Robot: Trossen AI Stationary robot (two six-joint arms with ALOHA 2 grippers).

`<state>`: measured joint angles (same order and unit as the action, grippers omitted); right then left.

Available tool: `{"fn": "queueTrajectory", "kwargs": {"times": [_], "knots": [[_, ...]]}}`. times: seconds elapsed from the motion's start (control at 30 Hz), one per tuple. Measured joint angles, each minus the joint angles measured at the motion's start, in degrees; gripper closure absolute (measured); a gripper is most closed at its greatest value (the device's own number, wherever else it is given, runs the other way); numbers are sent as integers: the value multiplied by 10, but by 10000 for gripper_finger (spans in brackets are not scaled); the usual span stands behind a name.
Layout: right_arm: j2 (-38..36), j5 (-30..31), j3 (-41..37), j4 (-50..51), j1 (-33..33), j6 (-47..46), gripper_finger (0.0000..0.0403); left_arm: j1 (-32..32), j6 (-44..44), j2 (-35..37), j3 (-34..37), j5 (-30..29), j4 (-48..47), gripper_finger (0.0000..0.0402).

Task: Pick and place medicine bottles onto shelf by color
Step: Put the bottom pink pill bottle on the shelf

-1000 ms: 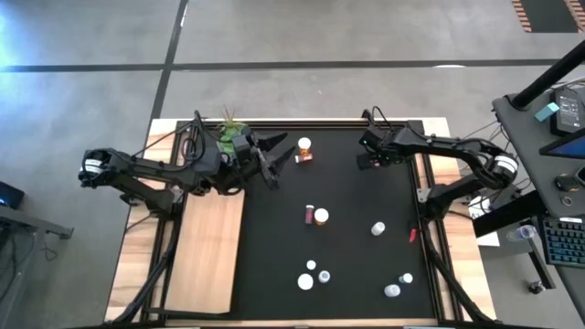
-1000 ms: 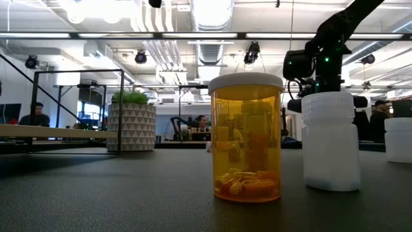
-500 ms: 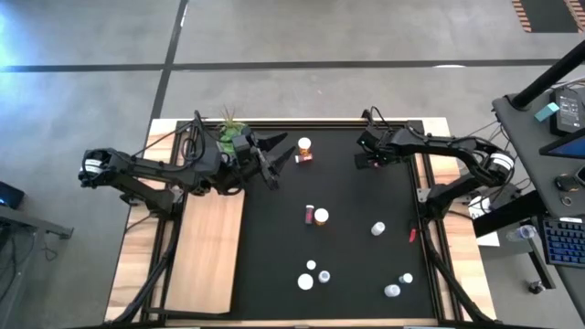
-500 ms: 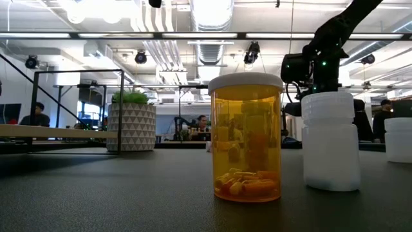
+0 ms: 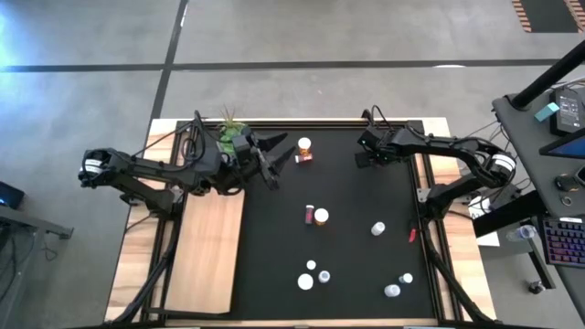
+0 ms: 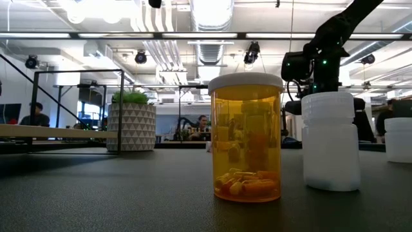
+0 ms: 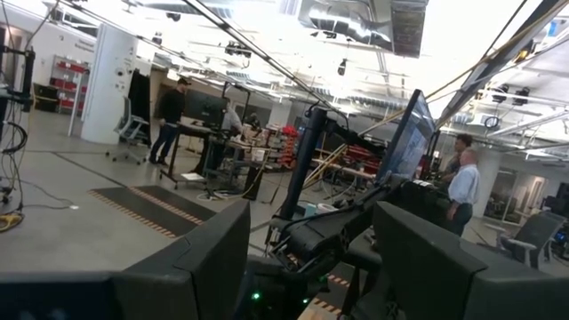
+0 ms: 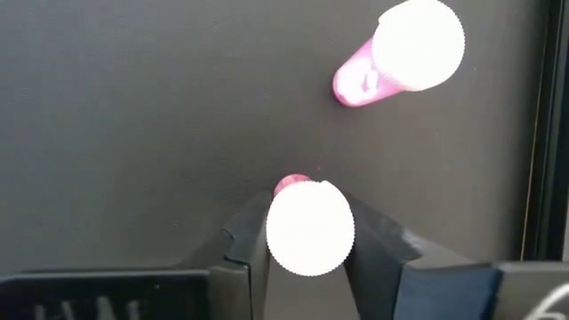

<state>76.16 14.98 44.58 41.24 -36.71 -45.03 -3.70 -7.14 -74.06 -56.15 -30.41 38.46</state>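
**Right hand hovering empty at the far right of the mat**

The black mat is covering most of the surface, with the pale wooden shelf lying flat along its left edge, nothing resting on it. A speckled plant pot is standing at the mat's far left corner.

The left arm is reaching in from the left, its hand hovering above the mat beside the pot with the fingers spread apart and holding nothing. An orange bottle is standing just to its right, apart from the fingers.

The right arm is coming in from the right rim, its hand sitting over the far right part of the mat. In the right wrist view the two fingers are apart on either side of a white-capped pink bottle, holding nothing. A second pink bottle is standing well beyond it, with bare mat between them.

Toward the mat's middle, a maroon bottle and a white-capped one are touching. More bottles are scattered near the front: three at centre, one further right, and two near the front right corner. Wide bare mat is lying between the right hand and the shelf.
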Motion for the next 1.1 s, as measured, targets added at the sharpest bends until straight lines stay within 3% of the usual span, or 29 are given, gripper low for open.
{"fn": "queueTrajectory", "kwargs": {"times": [0.2,0.43,0.63,0.93,1.1], "knots": [[-26,-34,5,6,11,-1,292,0,0,0,5,0,-49,178],[-73,-95,51,6,69,-11,296,6,0,-9,5,9,-139,178],[-85,-101,140,4,154,-19,291,35,-30,-54,5,141,-171,178],[-71,-99,271,4,284,12,293,53,-10,-130,1,231,-165,178],[-58,-65,306,4,338,24,291,52,2,-141,-4,287,-161,178]]}}
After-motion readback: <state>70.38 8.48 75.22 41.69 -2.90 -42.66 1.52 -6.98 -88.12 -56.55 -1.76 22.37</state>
